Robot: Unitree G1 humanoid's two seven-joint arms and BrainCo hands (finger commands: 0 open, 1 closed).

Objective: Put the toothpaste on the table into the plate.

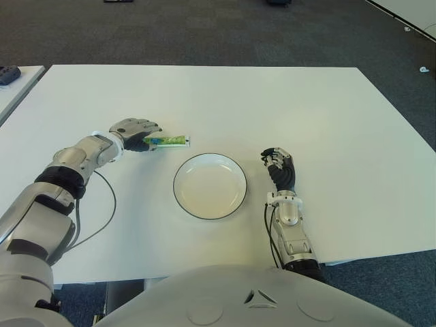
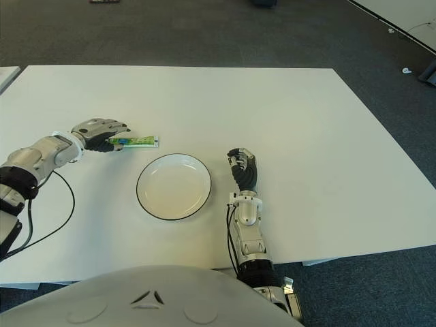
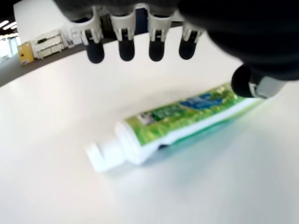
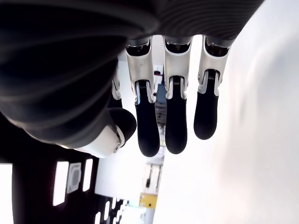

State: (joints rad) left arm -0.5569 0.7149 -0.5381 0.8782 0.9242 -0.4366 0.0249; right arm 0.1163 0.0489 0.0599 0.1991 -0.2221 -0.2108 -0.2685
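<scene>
The green and white toothpaste tube (image 1: 172,141) lies flat on the white table (image 1: 272,102), just beyond the left rim of the white plate (image 1: 174,187), which holds nothing. My left hand (image 1: 139,135) hovers over the tube's cap end. In the left wrist view the tube (image 3: 187,116) lies under the spread fingers (image 3: 126,49), with the thumb (image 3: 243,81) close to its flat end; the hand does not grip it. My right hand (image 1: 279,167) shows to the right of the plate, fingers relaxed and holding nothing.
A dark object (image 1: 8,73) sits on a neighbouring table at the far left. The table's front edge runs close to my body. A black cable (image 1: 102,204) loops from my left forearm over the table.
</scene>
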